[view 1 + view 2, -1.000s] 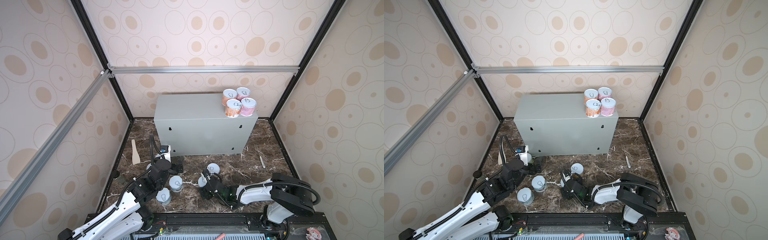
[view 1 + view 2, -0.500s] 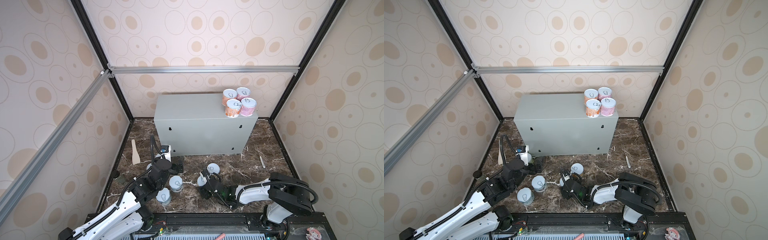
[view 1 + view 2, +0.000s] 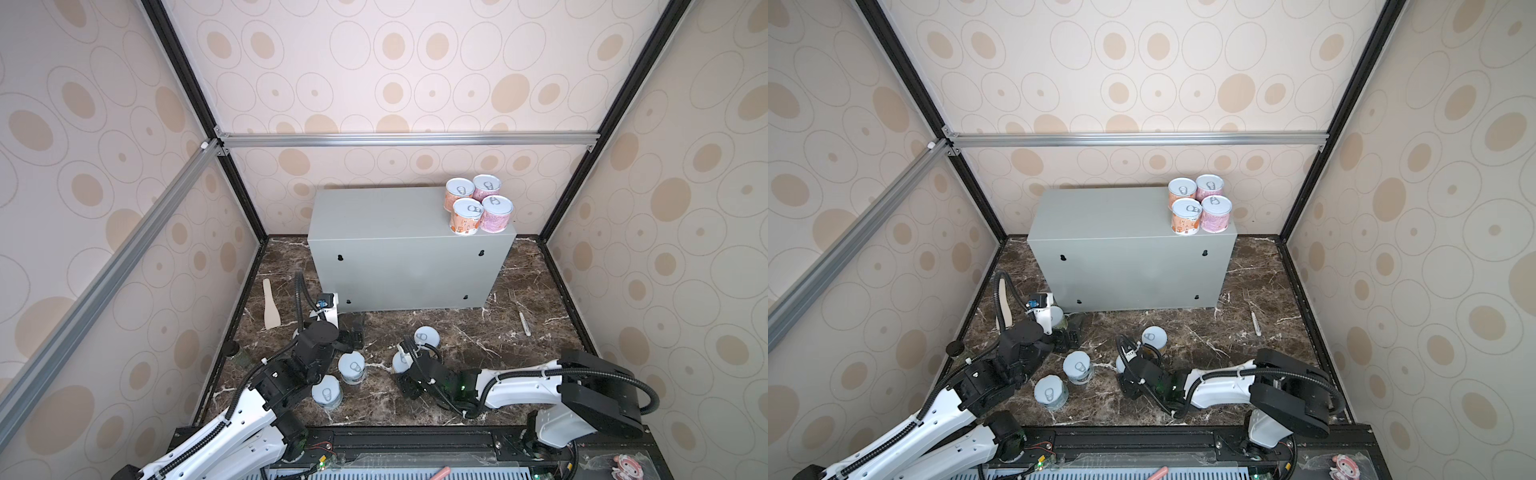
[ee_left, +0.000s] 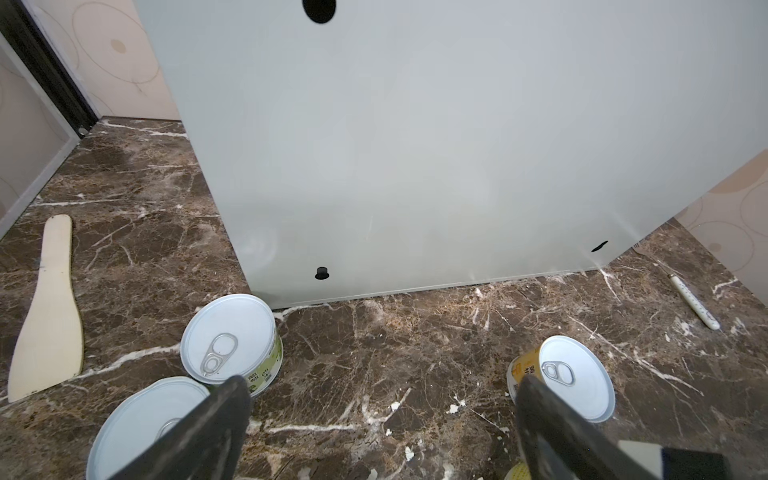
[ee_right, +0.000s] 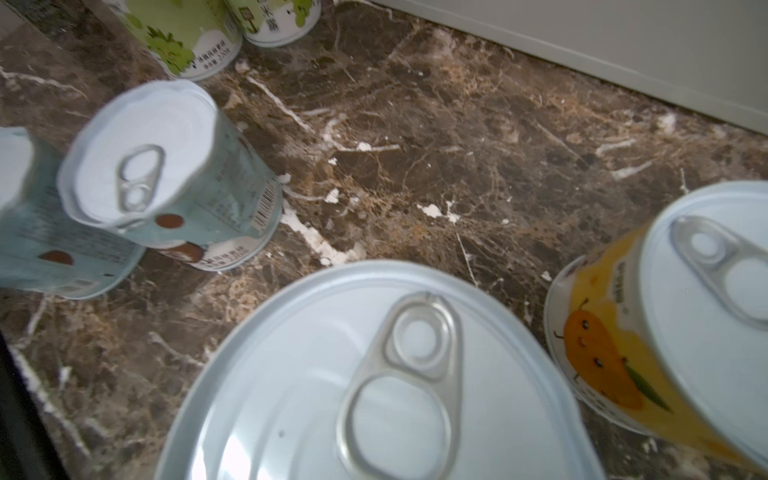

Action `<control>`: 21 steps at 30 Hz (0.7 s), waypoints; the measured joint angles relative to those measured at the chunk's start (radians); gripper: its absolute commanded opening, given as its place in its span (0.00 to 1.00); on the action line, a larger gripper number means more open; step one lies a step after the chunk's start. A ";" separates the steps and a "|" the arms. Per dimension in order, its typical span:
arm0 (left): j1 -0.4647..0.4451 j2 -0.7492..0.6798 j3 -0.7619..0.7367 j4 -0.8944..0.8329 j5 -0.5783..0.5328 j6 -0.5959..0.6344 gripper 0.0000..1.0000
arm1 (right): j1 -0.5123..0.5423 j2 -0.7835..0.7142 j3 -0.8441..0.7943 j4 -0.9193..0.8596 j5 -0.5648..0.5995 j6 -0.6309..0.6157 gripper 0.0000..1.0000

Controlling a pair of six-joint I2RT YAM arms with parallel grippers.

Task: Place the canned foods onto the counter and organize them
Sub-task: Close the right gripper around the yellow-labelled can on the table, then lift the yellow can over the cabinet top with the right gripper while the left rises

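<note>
**Six cans on the marble, four up on the grey box**

A booth of cream wallpaper (image 3: 374, 62) printed with tan ovals closed in the scene on three sides. It was framed by black posts and an aluminium rail (image 3: 407, 139). Its base was a dark brown marble table (image 3: 478, 345), veined in white and flecked with pale specks. A grey metal box (image 3: 407, 257) stood on the marble ahead of both sets of fingers, near the back wall, with its keyhole slots facing the arms.

The left fingers (image 4: 224, 415) hung well above the table before the box, spread wide, with bare marble between them. The right fingers (image 3: 409, 384) sat low at a sixth can (image 5: 374, 395), whose lid filled the right wrist view. Whether they pinched it could not be told.

Two green cans (image 4: 228, 336) stood touching each other, just beside one left finger. A yellow can (image 4: 577, 376) stood near the other left finger. Two blue cans (image 3: 352, 368) stood between the two sets of fingers, closer to the left arm. On the box top, at the end on the right fingers' side, two orange cans (image 3: 466, 216) and two pink cans (image 3: 495, 214) formed a tight upright square, well apart from both arms.

A pale spatula (image 3: 270, 309) lay out past the left fingers toward the side wall. A white-handled fork (image 3: 521, 318) lay beyond the right fingers, near the box's corner.
</note>
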State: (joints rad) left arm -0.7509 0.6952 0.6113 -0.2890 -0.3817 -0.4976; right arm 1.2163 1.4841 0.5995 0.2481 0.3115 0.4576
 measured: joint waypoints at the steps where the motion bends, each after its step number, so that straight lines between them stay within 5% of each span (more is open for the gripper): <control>1: 0.000 -0.004 0.000 -0.005 0.002 -0.001 0.99 | 0.005 -0.016 0.008 -0.015 0.001 -0.003 0.64; 21: 0.000 -0.069 0.154 -0.176 0.015 -0.002 0.99 | 0.030 -0.257 0.248 -0.510 0.087 -0.019 0.64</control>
State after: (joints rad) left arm -0.7509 0.6258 0.7654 -0.4648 -0.3668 -0.4999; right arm 1.2461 1.2270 0.8474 -0.2619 0.3981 0.4381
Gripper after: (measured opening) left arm 0.992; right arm 0.760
